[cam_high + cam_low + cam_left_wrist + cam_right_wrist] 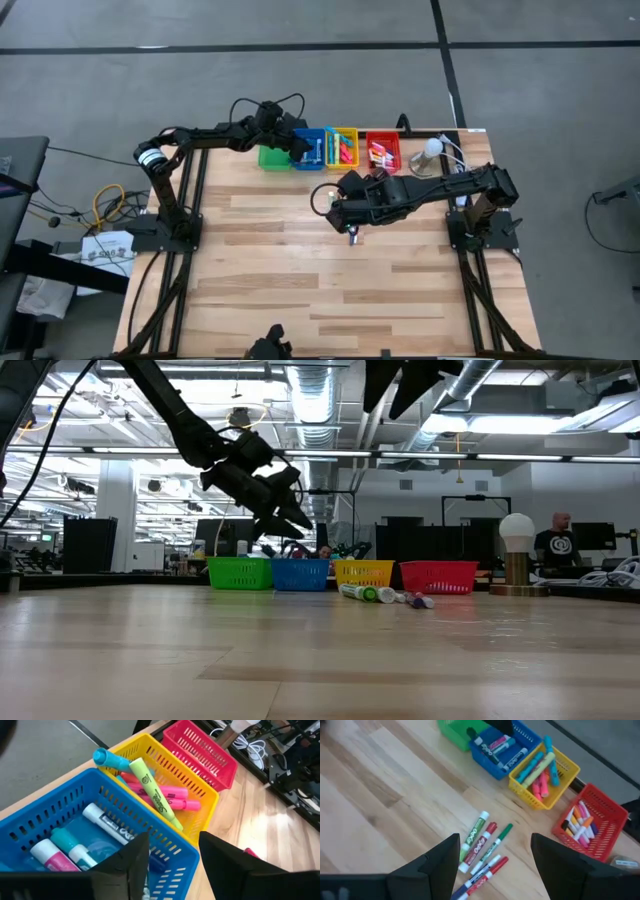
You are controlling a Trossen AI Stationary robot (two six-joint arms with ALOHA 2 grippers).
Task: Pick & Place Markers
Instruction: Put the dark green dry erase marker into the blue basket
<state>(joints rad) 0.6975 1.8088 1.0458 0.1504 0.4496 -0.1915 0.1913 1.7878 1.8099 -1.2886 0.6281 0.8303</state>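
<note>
1. Left gripper (170, 857) is hovering over the blue bin (60, 810), fingers apart and holding nothing.
2. Right gripper (492, 852) is hanging partly open and empty above loose markers (482, 847) lying on the table (380, 795).
3. More markers are sitting in the blue, yellow bin (200, 795) and red bin (605, 827); the green bin (272, 157) is sitting at the row's end.

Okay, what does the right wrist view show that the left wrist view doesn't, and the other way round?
Only the right wrist view shows the small green plastic bin and the cluster of slim capped markers lying loose on the wooden table, beneath the open right claw. Only the left wrist view shows the open left claw above the blue bin up close. Both show the blue plastic bin, yellow plastic bin and red plastic bin.
</note>
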